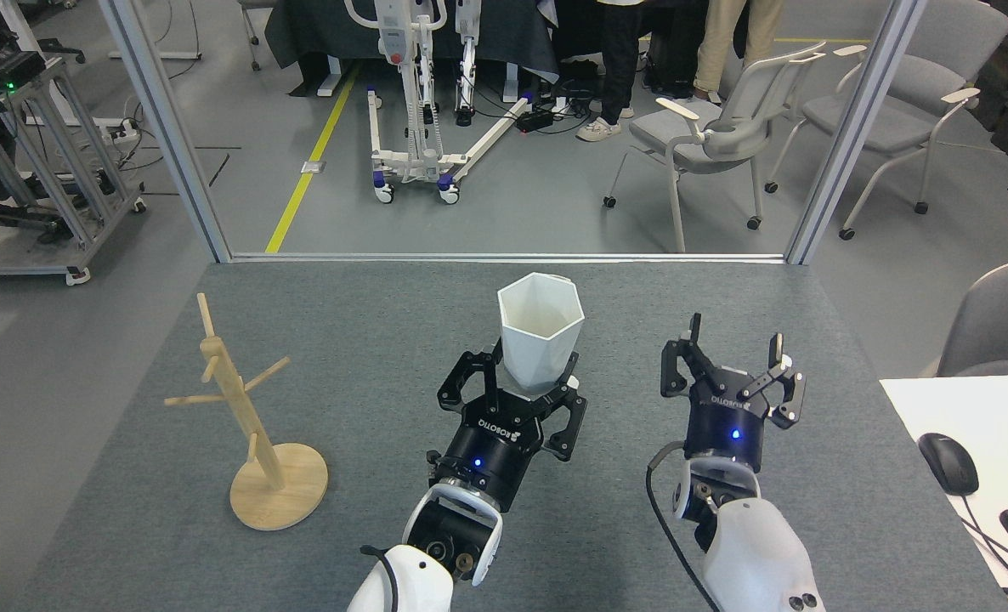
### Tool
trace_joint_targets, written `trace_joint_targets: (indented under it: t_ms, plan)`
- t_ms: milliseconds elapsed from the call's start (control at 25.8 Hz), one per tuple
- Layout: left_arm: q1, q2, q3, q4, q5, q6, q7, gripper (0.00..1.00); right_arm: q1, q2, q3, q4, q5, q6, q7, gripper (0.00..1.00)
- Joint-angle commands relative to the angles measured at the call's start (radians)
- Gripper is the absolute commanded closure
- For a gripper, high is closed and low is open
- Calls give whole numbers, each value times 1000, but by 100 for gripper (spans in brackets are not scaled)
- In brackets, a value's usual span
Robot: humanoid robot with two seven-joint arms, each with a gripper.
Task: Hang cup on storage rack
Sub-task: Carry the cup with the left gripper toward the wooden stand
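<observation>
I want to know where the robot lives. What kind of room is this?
Probably a robot lab or workshop: a wheeled lifting frame, an equipment cart, office chairs, and floor cables beyond the grey table.

In the middle of the frame our left gripper (535, 384) clamps the narrow base of the white faceted cup (541, 330), which stands mouth up above the grey table (368, 340). To the right of it, well apart from the cup, our right gripper (735, 352) holds nothing, its fingers spread. The wooden storage rack (249, 425) stands upright at the left of the frame on its round base. A computer mouse (948, 463) lies at the right edge.
</observation>
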Motion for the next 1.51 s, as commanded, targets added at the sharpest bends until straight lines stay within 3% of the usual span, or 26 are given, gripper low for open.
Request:
trace_joint_targets:
  t_ms: [0, 116, 388, 543, 660, 815, 932, 1126, 1320, 1475]
  plan:
    - [31, 5, 1, -48, -41, -2, 19, 100, 54, 51, -4, 58, -65, 5, -3, 1]
    - [59, 10, 1, -91, -88, 4, 15, 100, 123, 67, -5, 51, -80, 1, -3, 1]
    - [125, 87, 8, -196, -134, 83, 41, 100, 169, 59, -58, 11, -65, -13, 6, 0]
    - [156, 120, 8, -244, -193, 178, 67, 100, 192, 33, -154, -26, 107, -93, 72, 0]
    - [189, 145, 8, -272, -243, 247, 79, 100, 229, 7, -248, -58, 170, -257, 162, 0]
    - [243, 173, 10, -313, -288, 370, 114, 100, 235, -41, -357, -77, 172, -439, 328, 0]
    - [254, 200, 13, -312, -294, 457, 118, 100, 224, -75, -371, -94, 155, -450, 431, 0]
    - [275, 245, 44, -307, -312, 604, 108, 100, 220, -90, -377, -101, 53, -429, 440, 0]
    - [346, 297, 64, -305, -315, 784, 105, 100, 212, -93, -377, -133, 46, -429, 440, 0]
    - [356, 297, 85, -302, -312, 804, 90, 97, 192, -114, -374, -135, 44, -429, 443, 0]
